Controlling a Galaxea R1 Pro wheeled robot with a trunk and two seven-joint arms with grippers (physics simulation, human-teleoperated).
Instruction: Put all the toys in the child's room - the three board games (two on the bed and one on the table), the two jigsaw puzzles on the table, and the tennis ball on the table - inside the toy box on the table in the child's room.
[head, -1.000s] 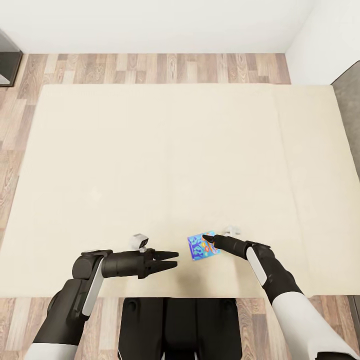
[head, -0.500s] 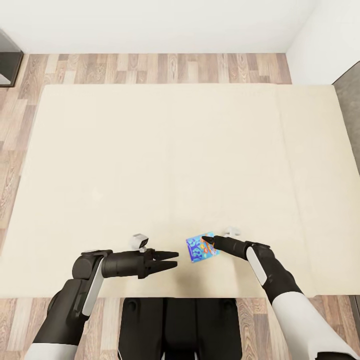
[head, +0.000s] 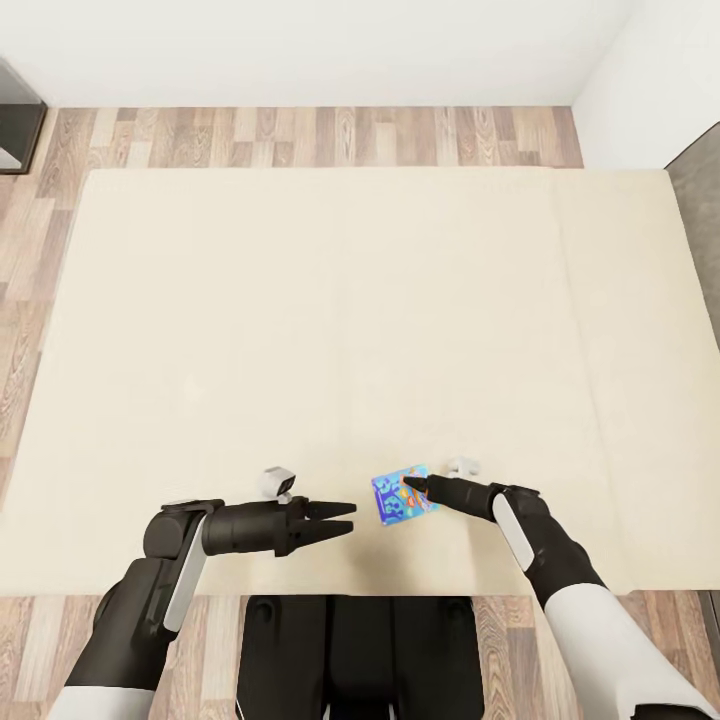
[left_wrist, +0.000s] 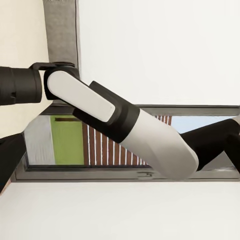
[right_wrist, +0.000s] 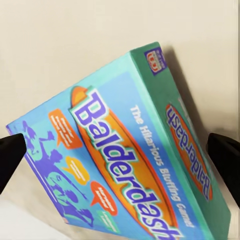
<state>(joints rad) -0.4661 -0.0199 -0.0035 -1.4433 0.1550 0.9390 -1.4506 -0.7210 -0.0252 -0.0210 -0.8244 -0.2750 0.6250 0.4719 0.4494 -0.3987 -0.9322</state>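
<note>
Looking down from my head, the blue board game (head: 405, 493) lies on the bed (head: 300, 330) at my right gripper (head: 408, 483), left gripper (head: 345, 517) farther off, fingers slightly parted. At my right wrist, parted fingertips (right_wrist: 11, 152) straddle the box, long axis running diagonally between them.

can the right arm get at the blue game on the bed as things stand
Probably yes: the right gripper is already at the blue game, fingers open on either side, nothing between on the bed.

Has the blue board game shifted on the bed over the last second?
Yes, slightly. The blue board game slid toward the robot's left across the bed, pushed by the right gripper.
</note>
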